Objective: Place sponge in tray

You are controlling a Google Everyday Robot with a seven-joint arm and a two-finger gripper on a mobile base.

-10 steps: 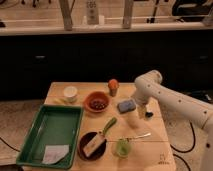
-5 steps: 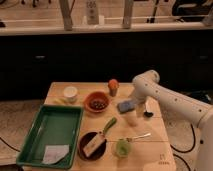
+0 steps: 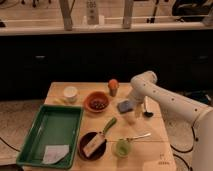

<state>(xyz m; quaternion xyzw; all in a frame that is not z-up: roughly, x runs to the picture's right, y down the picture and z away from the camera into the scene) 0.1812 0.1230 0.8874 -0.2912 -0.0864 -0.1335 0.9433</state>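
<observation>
Step in hand, judging: approaching sponge (image 3: 124,105) for grasp. Gripper (image 3: 132,116) hovering just beside sponge, right of orange-brown bowl (image 3: 96,102). Whether it is gripping anything, cannot tell. Sponge sitting well apart from tray (image 3: 55,127). Next move is calling for firm pinch, lift, carry leftward across bowl. Counting: one sponge, one tray, two bowls including dark bowl (image 3: 93,146), two cups: white cup (image 3: 70,93), green cup (image 3: 121,148).

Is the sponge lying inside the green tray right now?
No, the sponge lies on the table beside the gripper, well to the right of the tray, which holds a white sheet.
</observation>
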